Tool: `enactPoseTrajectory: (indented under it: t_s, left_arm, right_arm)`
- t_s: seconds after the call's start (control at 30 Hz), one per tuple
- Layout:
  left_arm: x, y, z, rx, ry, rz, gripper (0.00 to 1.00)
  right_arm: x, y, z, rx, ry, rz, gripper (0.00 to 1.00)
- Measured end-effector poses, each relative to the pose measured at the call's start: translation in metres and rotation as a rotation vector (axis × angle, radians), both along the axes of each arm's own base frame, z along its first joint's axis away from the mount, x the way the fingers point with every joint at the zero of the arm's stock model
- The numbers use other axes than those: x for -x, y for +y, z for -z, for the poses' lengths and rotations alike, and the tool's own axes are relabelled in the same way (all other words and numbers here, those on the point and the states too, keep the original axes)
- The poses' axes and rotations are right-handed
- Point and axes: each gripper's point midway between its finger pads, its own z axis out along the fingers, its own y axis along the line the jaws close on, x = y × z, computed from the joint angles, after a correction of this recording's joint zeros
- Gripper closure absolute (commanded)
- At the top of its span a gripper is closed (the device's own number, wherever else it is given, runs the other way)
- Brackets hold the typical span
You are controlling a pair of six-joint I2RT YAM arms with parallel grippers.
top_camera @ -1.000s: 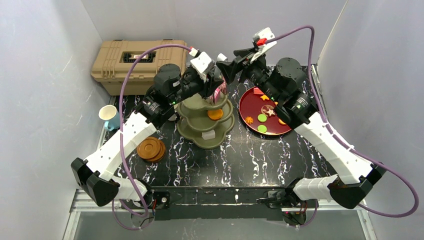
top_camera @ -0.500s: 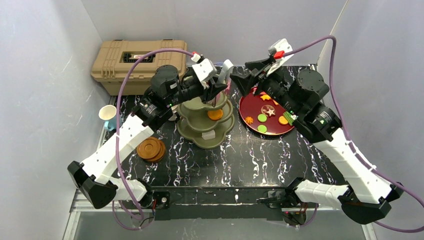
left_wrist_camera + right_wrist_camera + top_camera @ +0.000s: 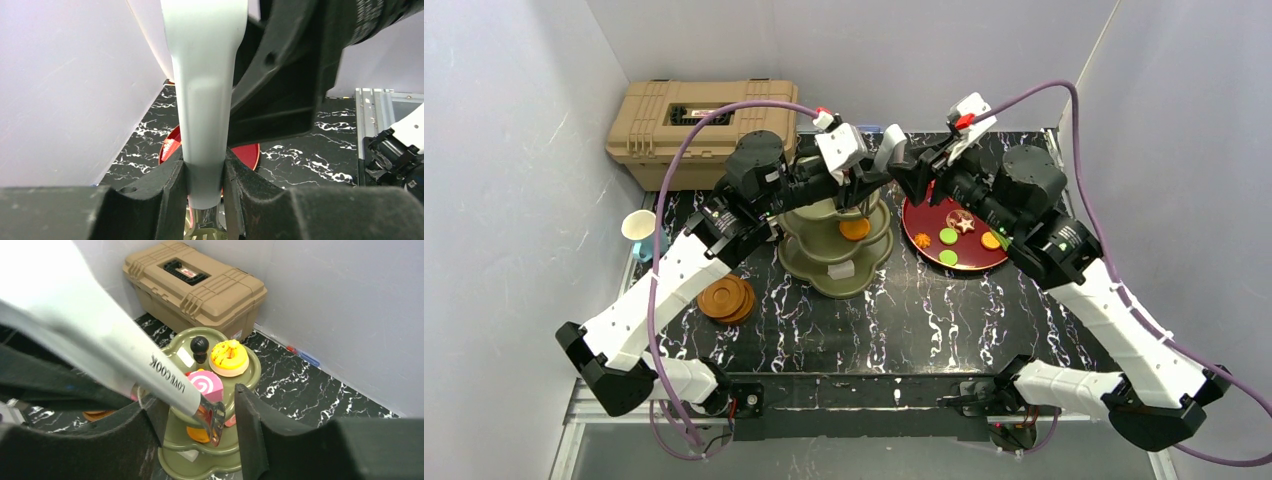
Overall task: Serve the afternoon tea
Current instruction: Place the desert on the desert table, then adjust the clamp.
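Observation:
The olive-green three-tier stand (image 3: 834, 268) stands mid-table. In the right wrist view its top tier (image 3: 252, 372) carries a black knob (image 3: 199, 345), a yellow doughnut (image 3: 229, 357) and a pink swirl roll (image 3: 205, 384). My left gripper (image 3: 864, 178) is shut on a grey-handled utensil (image 3: 202, 115) above the stand. The utensil's metal end (image 3: 212, 420) lies between the spread fingers of my right gripper (image 3: 197, 427), which is open. More toy pastries lie on the dark-red plate (image 3: 921, 215). The white-and-blue cup (image 3: 642, 232) and the brown saucers (image 3: 726, 297) are at the left.
A tan toolbox (image 3: 699, 125) stands at the back left against the wall and also shows in the right wrist view (image 3: 200, 282). Grey walls close in the back and both sides. Both arms reach over the stand and the plate.
My left gripper has moved right with the utensil. My right gripper drew away to the right, then came back in around the utensil's end.

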Motion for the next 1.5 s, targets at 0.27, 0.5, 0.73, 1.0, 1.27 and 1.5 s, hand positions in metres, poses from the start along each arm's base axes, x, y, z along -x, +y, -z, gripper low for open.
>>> enactPoseTrajectory:
  t_s: [0.27,0.5,0.73,1.0,1.27,1.5]
  left_arm:
    - [-0.002,-0.011,0.007,-0.010,0.039,-0.004,0.90]
    - [-0.001,-0.031,0.020,-0.013,0.117,0.010,0.44]
    - [0.006,-0.055,0.037,-0.038,0.205,0.046,0.15]
    - [0.029,-0.045,0.056,-0.073,0.285,0.103,0.34]
    - [0.052,-0.040,0.060,-0.084,0.156,0.146,0.55]
    - [0.055,-0.042,0.061,-0.088,0.145,0.167,0.76]
  right_arm:
    - [-0.010,0.001,0.013,0.023,0.023,0.037,0.68]
    - [-0.010,-0.009,0.032,0.056,0.036,0.075,0.94]
    - [-0.008,-0.030,0.034,0.066,0.014,0.145,0.99]
    - [0.019,-0.064,0.003,-0.018,-0.073,0.179,0.99]
    - [0.023,-0.063,0.027,-0.033,-0.012,0.172,0.99]
    - [0.021,-0.049,0.040,-0.014,0.030,0.126,0.99]
